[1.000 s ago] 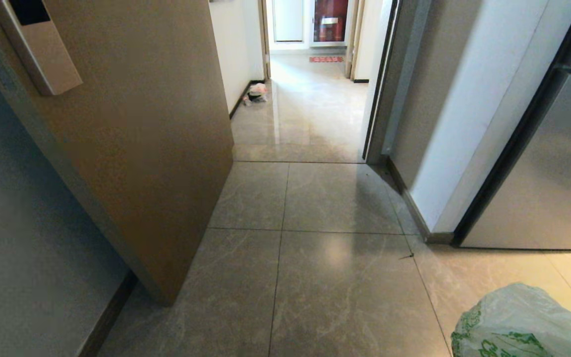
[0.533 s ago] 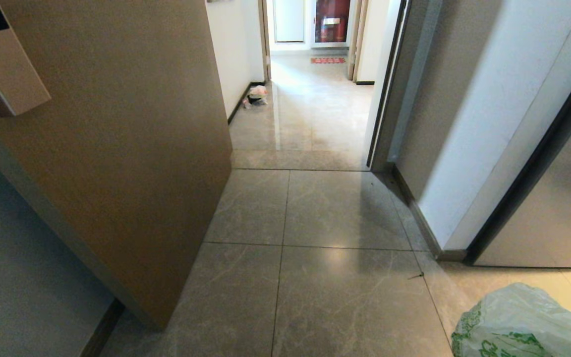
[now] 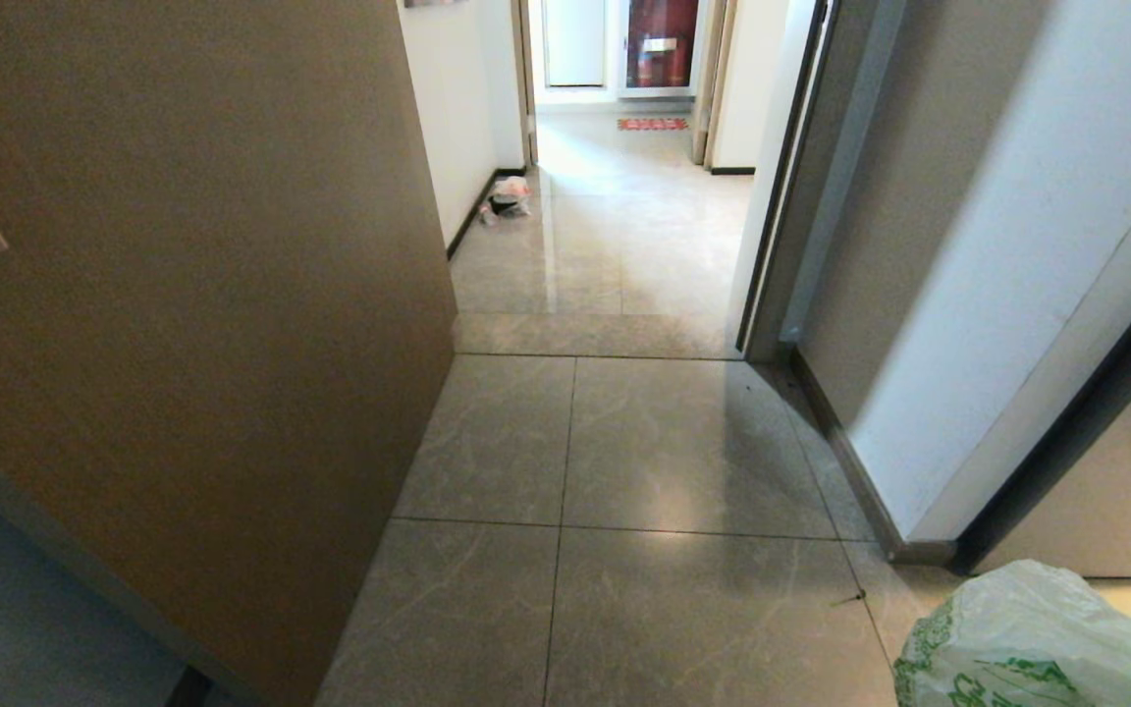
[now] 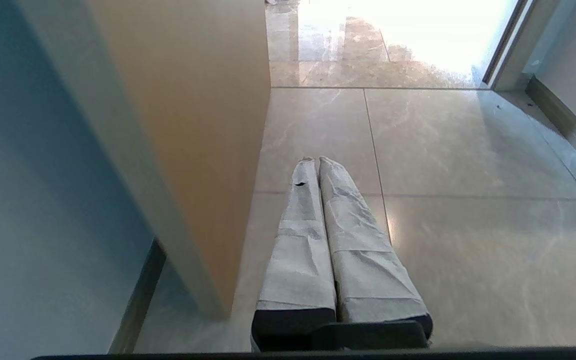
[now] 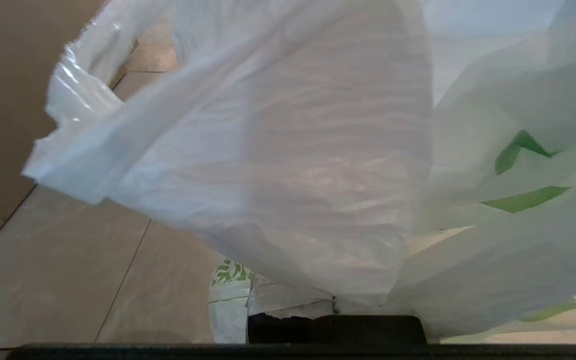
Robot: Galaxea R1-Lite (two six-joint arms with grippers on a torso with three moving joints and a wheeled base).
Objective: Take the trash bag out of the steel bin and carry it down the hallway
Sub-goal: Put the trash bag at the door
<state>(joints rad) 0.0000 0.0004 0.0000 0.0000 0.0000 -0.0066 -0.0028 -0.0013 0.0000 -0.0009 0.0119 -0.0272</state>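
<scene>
Head view: trash bag (image 3: 1037, 643) hangs low at my right, right end effector (image 5: 335, 307) pinching its plastic; hallway (image 3: 615, 245) runs straight ahead past door (image 3: 202, 324). Left end effector (image 4: 318, 162) pressed together, empty.

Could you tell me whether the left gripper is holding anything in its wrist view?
No, the left gripper has its jaws shut together with nothing between them, above the bare floor tiles.

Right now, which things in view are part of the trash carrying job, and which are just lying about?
Part of the job:
- trash bag, in the right pincer
- hallway floor ahead

Just lying about:
- small bag of rubbish by the far wall
- red mat at the end
- left pincer, shut, empty
</scene>
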